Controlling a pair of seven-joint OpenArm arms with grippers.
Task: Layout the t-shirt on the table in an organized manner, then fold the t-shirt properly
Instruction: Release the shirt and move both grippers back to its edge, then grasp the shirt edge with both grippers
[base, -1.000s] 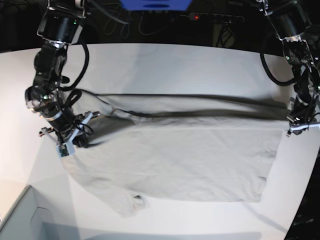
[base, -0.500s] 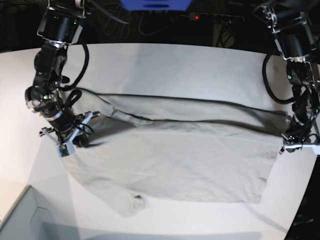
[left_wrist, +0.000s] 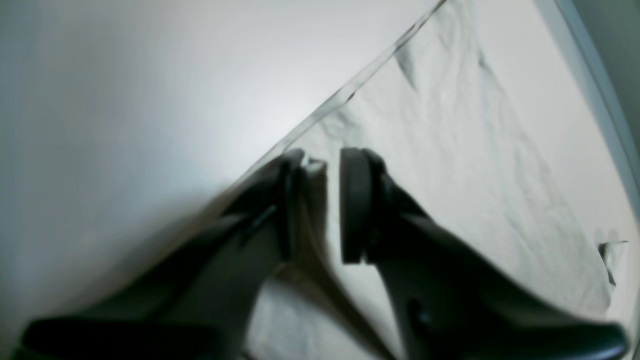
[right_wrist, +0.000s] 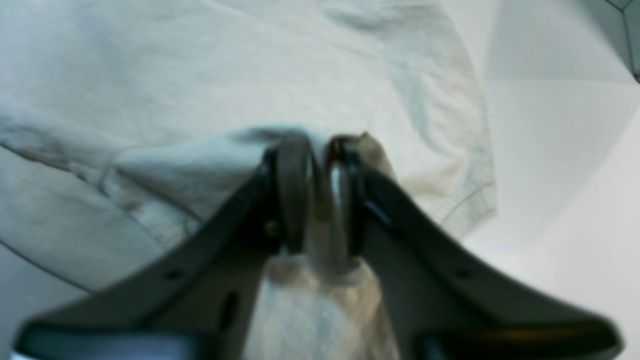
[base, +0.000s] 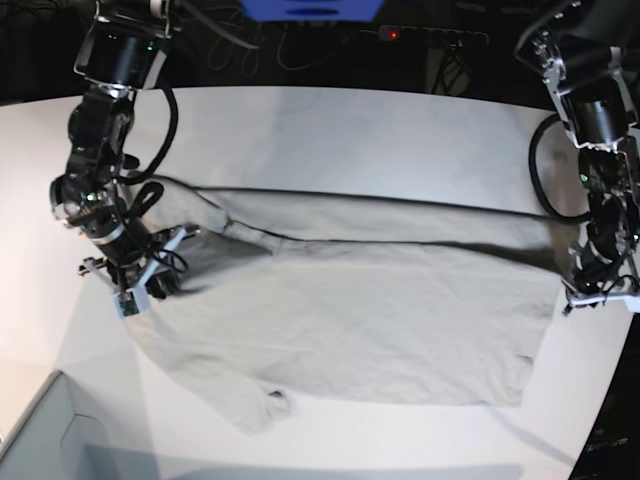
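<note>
Tools at the shirt's ends have jaws slightly parted, the left tool (left_wrist: 320, 200) around a hem corner at 3 o'clock, the right tool (right_wrist: 315, 200) around bunched shoulder cloth at 9, the limp light t-shirt (base: 360, 310) spread mid-counter (base: 330, 130), best pinched at seams.

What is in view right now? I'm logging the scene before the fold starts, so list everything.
t-shirt: one, light grey-beige, spread across the table's middle, far edge folded over.
table: one, white, under everything.
box corner: one, grey, near left corner of the base view.
power strip: one, dark with a red light, behind the table.
right gripper: one, black, jaws parted slightly with shirt cloth between them.
left gripper: one, black, jaws parted at the shirt's edge.
</note>
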